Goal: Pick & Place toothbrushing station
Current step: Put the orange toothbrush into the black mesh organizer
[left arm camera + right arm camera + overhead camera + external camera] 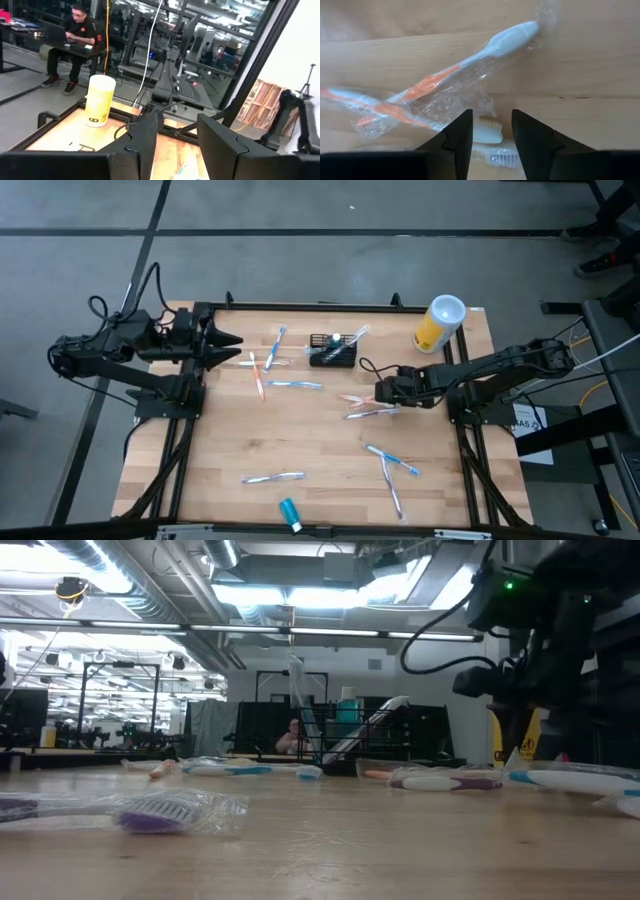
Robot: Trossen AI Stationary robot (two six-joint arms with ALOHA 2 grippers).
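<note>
The toothbrushing station [333,354], a low black wire-mesh caddy, stands at the table's far middle, with a wrapped toothbrush [356,335] leaning out over its rim. It also shows in the low view as the caddy [340,745]. My right gripper [492,134] is open and points steeply down over two orange-and-white wrapped toothbrushes [440,87] lying crossed on the table; its fingers stand on either side of one brush's bristle head [487,132]. In the high view this right gripper [381,392] sits right of the pair [360,406]. My left gripper [228,340] is open, level and raised at the far left.
A yellow canister [440,323] with a white lid stands at the far right corner. More wrapped toothbrushes lie scattered: blue ones [275,345] [295,385] left of the caddy, others near the front [272,477] [392,462]. A teal tube [290,513] lies at the near edge.
</note>
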